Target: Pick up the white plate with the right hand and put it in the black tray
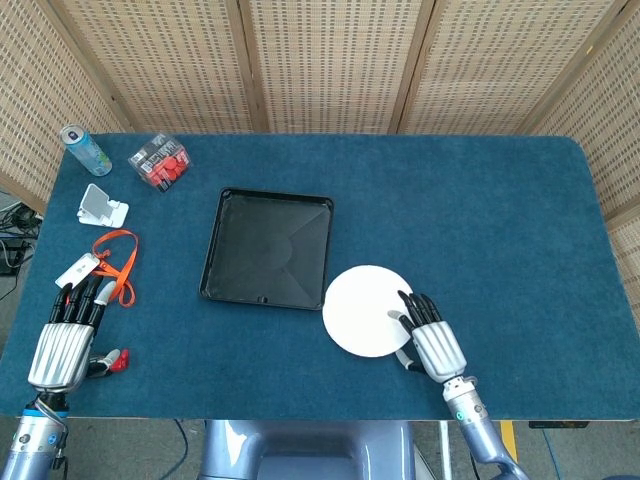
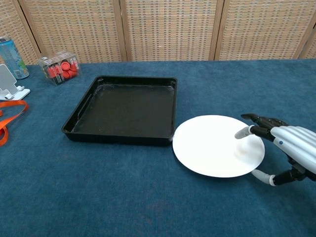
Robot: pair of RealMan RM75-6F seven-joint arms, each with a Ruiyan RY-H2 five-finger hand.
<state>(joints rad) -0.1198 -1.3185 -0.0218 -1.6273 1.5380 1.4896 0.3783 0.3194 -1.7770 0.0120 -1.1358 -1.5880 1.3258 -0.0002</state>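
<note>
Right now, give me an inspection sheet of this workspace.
Surface: blue cloth table.
Job's things: white plate gripped at its right edge, just right of the empty black tray.
Clutter: can, box of red pieces, white stand, orange lanyard.
Hands: right hand holds the plate; left hand hovers above the table, holding nothing.
Cables: some on the floor beyond the table's left edge.
Surroundings: wicker screens.
</note>
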